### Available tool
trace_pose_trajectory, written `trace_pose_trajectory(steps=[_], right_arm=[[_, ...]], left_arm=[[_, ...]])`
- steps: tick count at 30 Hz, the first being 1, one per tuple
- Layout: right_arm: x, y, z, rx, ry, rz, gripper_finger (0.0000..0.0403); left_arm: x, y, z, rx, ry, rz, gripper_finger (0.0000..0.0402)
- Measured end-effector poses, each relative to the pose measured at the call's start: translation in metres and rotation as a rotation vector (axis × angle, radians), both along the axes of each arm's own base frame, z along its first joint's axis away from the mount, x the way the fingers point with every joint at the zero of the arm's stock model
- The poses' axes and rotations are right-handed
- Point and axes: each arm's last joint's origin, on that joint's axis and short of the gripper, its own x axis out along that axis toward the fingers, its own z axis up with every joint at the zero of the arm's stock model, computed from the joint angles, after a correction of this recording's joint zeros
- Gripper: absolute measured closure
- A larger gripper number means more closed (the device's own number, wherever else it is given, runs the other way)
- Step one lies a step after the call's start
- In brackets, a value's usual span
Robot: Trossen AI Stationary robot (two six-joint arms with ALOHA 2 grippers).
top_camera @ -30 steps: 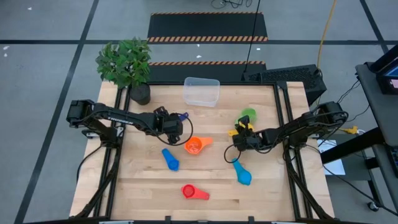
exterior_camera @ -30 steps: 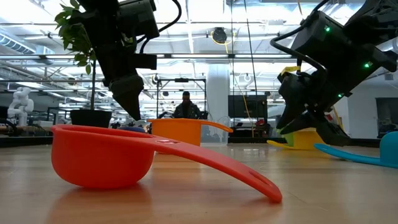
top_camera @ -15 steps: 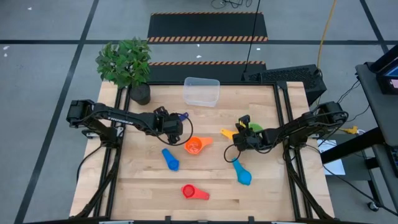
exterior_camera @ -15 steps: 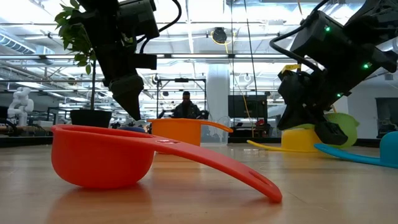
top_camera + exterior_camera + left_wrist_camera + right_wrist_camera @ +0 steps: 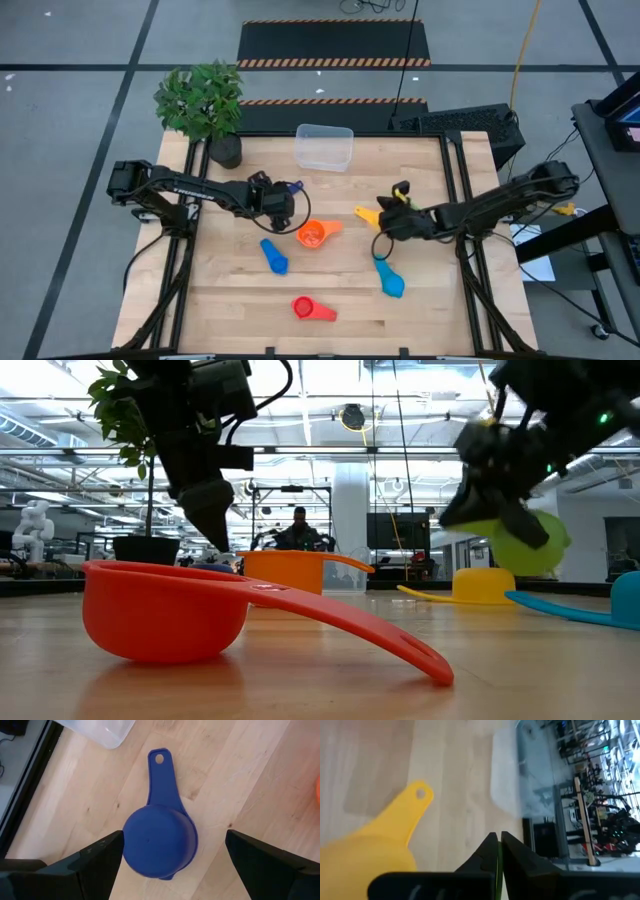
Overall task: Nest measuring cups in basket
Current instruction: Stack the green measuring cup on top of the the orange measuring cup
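From above, the clear basket (image 5: 323,146) sits at twelve o'clock on the tabletop (image 5: 230,300) with no cup in it, so nesting has yet to begin. Cups lie scattered: orange cup (image 5: 314,234) near centre, blue cup (image 5: 273,256) at seven o'clock, red cup (image 5: 310,309) at six, light blue cup (image 5: 388,279) at five, yellow cup (image 5: 368,214) toward three. The right claw (image 5: 400,203), beside the yellow one, has its fingers together on the green cup (image 5: 401,207). A potted plant (image 5: 205,106) stands at eleven.

At tabletop level, the green cup (image 5: 527,545) hangs clear of the wood in the right claw (image 5: 500,510); behind lies a bright hall where a person (image 5: 299,530) sits.

Past the left wrist, the left claw (image 5: 170,870) hovers, fingers wide apart, over the dark blue cup (image 5: 160,840), empty.

Past the right wrist, the yellow cup (image 5: 375,845) and the basket (image 5: 505,775) show on pale wood.
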Motion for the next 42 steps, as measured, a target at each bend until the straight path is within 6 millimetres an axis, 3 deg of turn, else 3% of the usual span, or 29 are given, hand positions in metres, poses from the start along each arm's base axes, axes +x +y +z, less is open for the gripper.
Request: trace_pose_trajectory(steps=[17, 25, 37, 42], right_arm=[[-0.013, 0.023, 0.053, 0.185, -0.360, 0.227, 0.0403], [-0.014, 0.029, 0.068, 0.233, -0.488, 0.293, 0.0403], [-0.010, 0.038, 0.088, 0.368, -0.674, 0.516, 0.0403], [-0.010, 0.038, 0.090, 0.388, -0.703, 0.515, 0.0403]], left_arm=[[0.021, -0.006, 0.009, -0.044, -0.206, -0.130, 0.0048], [0.034, -0.018, 0.018, -0.010, -0.333, -0.238, 0.0048], [0.056, -0.039, 0.049, 0.035, -0.688, -0.442, 0.0048], [0.059, -0.048, 0.058, 0.069, -0.776, -0.494, 0.0048]])
